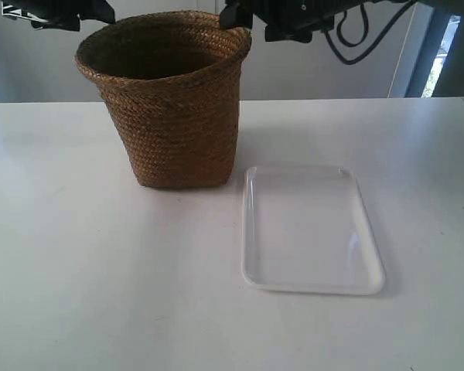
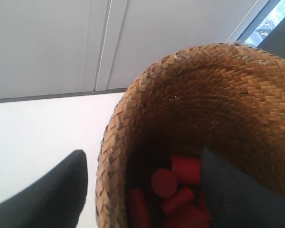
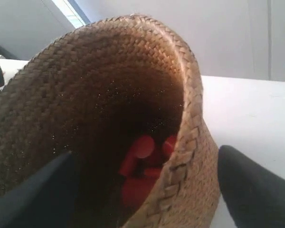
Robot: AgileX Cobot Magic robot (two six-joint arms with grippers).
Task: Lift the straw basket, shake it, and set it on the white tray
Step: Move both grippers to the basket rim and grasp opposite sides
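**Straw basket [image 1: 178,116] beside the tray, both grippers open at its rim**

The basket stands upright on the white table [image 1: 77,270], just beside the white tray [image 1: 309,290] and not on it; its base sits near one of the tray's corners. Red cylinders [image 2: 164,183] lie in a heap at its dark bottom.

The left gripper [image 2: 142,156] straddles the woven rim, one dark finger [image 2: 47,194] outside the wall and the other inside. The jaws are spread wide and grip nothing; bare table shows between the outer finger and the straw. The right gripper [image 3: 146,153] straddles the rim the same way, its jaws also parted and off the wall. In the exterior view both arms hang at the basket's top edge, one on each side.
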